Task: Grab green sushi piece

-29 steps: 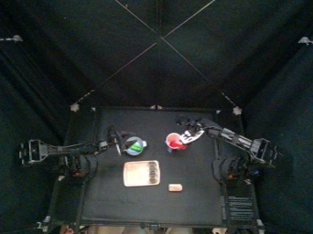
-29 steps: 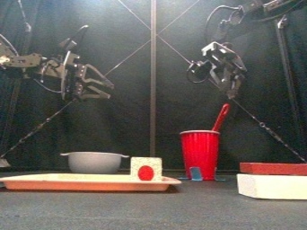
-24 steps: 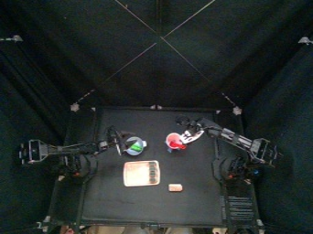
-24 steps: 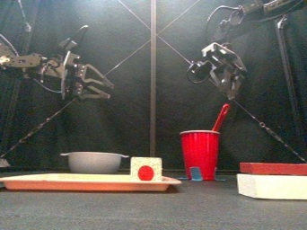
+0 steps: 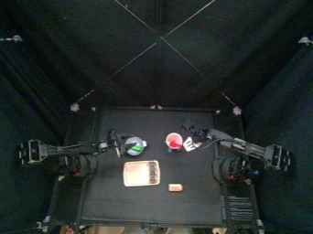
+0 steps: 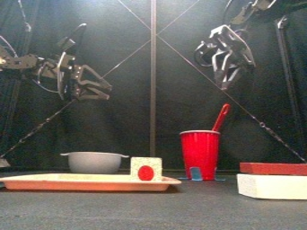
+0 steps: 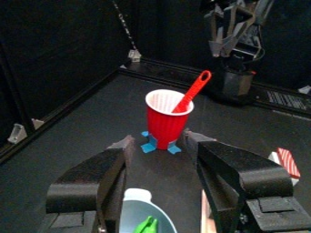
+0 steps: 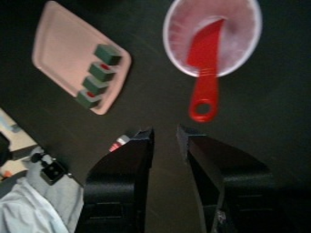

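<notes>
From where I stand, the black table [image 5: 110, 206] fills the middle of the curtained pen. The left arm [image 5: 61, 151] comes in from 9 o'clock and the right arm [image 5: 254, 154] from 3 o'clock, both held up well clear of the tabletop. The tan board [image 5: 143, 173] lies just off the table's middle, toward 7 o'clock. Past it, at about 11 o'clock, sits the grey bowl [image 5: 127, 149], and at 1 o'clock stands the red cup [image 5: 177, 142] with a red spoon [image 7: 195, 89] leaning out of it. The left gripper [image 7: 166, 146] hangs over the bowl with its jaws spread nearly as wide as they go, and it has hold of nothing. The right gripper [image 8: 166, 132] hovers to the right of the cup, pointing down. Its jaws are drawn close, with only a slim dark gap between them and nothing in it. A long green object lies in the bowl, right under the left gripper's open jaws and untouched. The small tan block [image 5: 177, 187] lies alone at about 5 o'clock, apart from the board.
</notes>
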Motion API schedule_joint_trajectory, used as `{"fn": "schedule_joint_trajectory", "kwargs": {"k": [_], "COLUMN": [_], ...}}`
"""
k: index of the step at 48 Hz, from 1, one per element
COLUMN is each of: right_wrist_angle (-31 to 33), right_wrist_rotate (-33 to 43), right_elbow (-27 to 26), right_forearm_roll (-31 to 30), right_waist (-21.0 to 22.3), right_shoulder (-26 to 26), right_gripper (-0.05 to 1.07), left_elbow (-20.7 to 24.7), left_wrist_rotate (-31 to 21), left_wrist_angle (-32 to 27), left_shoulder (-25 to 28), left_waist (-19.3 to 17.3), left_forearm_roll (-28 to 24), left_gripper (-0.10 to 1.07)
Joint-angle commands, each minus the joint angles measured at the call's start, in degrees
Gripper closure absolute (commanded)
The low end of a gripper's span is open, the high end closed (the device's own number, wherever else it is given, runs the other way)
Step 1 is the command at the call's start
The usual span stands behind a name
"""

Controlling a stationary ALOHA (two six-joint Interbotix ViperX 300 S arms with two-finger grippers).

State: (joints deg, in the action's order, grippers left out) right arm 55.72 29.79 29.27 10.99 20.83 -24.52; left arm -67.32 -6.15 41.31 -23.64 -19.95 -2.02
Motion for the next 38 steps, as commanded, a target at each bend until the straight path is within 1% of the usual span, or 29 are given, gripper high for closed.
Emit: {"fn": "schedule_joint_trajectory", "kwargs": {"k": [1,8,11,18,21,22,27,31,35,38], "right_wrist_angle": [-7.12,-15.21,-17.49,-23.29,-26.89,-27.95,-33.22,-37.27,-40.69,-43.77], "right_wrist_rotate": [1.67,4.83,5.63,6.06,6.06,6.06,5.19,5.10,5.01,5.10], "right_elbow": [1.85,4.75,5.89,9.40,11.60,12.22,15.47,18.28,20.48,22.06], "right_forearm_roll": [1.05,0.70,0.09,-1.85,-2.37,-2.46,-3.16,-5.27,-8.44,-12.30], "right_waist": [-3.52,-8.26,-9.76,-11.60,-11.69,-11.78,-11.87,-12.48,-13.36,-14.50], "right_shoulder": [-1.67,-1.76,-1.76,-2.72,-3.60,-3.96,-5.10,-5.89,-6.50,-6.77], "right_gripper": [0.33,0.33,0.33,0.33,0.33,0.33,0.33,0.33,0.33,0.33], "left_elbow": [0.26,0.00,0.09,1.32,2.55,2.99,4.13,5.01,5.10,5.01], "left_wrist_rotate": [0.00,0.00,0.09,0.00,-0.18,-0.26,0.09,0.00,-0.09,-0.09], "left_wrist_angle": [-0.26,-0.70,-1.41,-6.86,-10.20,-12.13,-18.19,-21.71,-22.85,-22.85], "left_shoulder": [-0.62,-1.58,-1.76,-2.29,-2.37,-2.37,-2.11,-2.02,-1.85,-1.32], "left_waist": [-0.09,0.00,0.79,5.45,6.77,7.47,10.28,12.57,14.06,15.21], "left_forearm_roll": [-0.62,-0.88,-1.67,-8.00,-9.93,-10.37,-10.55,-11.60,-11.95,-11.95], "left_gripper": [0.12,0.12,0.12,0.12,0.12,0.12,0.12,0.12,0.12,0.12]}}
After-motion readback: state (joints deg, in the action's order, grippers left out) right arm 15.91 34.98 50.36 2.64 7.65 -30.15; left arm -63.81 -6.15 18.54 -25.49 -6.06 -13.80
